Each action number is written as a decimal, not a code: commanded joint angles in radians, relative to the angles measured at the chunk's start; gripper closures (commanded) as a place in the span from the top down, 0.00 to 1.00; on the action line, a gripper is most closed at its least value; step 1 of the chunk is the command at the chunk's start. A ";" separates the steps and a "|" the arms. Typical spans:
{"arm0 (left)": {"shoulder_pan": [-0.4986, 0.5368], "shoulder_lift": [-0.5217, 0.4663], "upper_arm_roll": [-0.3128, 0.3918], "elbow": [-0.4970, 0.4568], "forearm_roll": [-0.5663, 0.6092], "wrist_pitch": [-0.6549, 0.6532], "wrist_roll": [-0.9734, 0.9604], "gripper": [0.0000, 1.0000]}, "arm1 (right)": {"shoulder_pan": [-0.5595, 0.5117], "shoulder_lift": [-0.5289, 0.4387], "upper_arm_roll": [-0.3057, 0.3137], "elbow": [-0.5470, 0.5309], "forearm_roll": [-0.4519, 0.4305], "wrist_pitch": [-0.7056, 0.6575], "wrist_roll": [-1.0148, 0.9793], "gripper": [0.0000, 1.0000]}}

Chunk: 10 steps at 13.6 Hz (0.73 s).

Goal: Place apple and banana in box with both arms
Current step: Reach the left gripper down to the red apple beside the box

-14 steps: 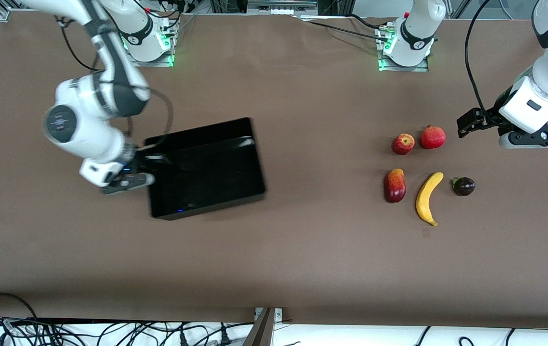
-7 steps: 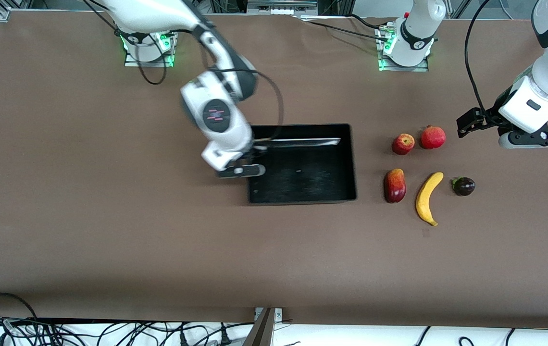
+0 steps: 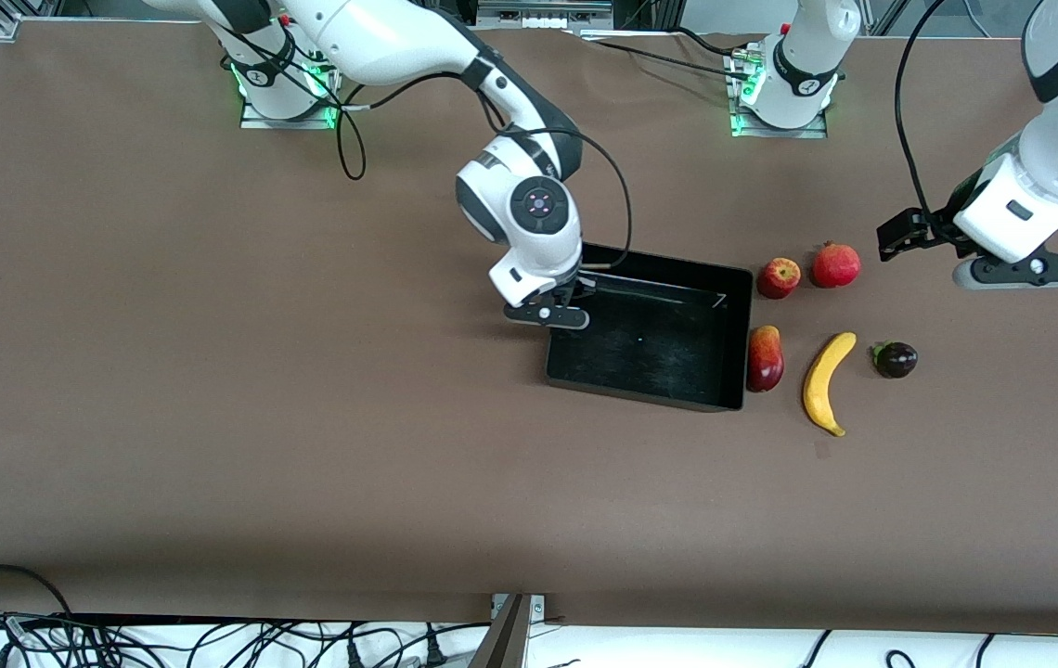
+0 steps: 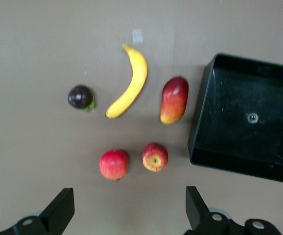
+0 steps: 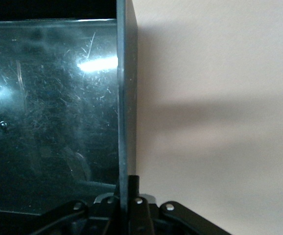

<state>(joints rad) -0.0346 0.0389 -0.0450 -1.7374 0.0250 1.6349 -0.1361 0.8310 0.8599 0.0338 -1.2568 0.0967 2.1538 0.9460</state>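
Note:
The black box sits mid-table, its end wall right beside the mango-shaped fruit. My right gripper is shut on the box's wall at the end toward the right arm; the right wrist view shows its fingers pinching that thin wall. The apple lies just off the box's corner, and the yellow banana lies nearer the front camera. My left gripper hangs open and empty over the table toward the left arm's end. The left wrist view shows the apple, banana and box under the open left gripper.
A plain red round fruit lies beside the apple. A red-yellow mango-shaped fruit lies between the box and the banana. A small dark fruit lies beside the banana toward the left arm's end.
My right arm has carried the box through the air toward the fruits and lowered it, up against the mango-shaped fruit. The left gripper has shifted only slightly.

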 commanded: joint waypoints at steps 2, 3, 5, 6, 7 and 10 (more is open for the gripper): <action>0.016 0.073 0.001 -0.036 -0.008 -0.007 0.015 1.00 | 0.030 0.044 -0.015 0.047 -0.003 0.056 0.010 0.00; 0.016 0.072 0.001 -0.084 -0.007 0.022 0.016 1.00 | 0.031 0.045 -0.015 0.045 -0.018 0.073 -0.001 0.00; 0.018 0.046 0.001 -0.216 -0.007 0.127 0.128 1.00 | 0.031 0.045 -0.014 0.043 -0.028 0.075 -0.042 0.00; 0.019 0.033 -0.001 -0.269 -0.007 0.172 0.230 1.00 | 0.031 0.045 -0.014 0.043 -0.028 0.075 -0.042 0.00; 0.018 0.023 -0.001 -0.305 -0.007 0.192 0.275 1.00 | 0.031 0.045 -0.014 0.045 -0.028 0.075 -0.042 0.00; 0.008 -0.011 -0.067 -0.463 0.001 0.336 0.322 1.00 | 0.019 0.024 -0.020 0.046 -0.031 0.064 -0.052 1.00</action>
<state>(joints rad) -0.0266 0.1052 -0.0662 -2.0609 0.0250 1.8714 0.1297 0.8518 0.8960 0.0220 -1.2362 0.0733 2.2324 0.9153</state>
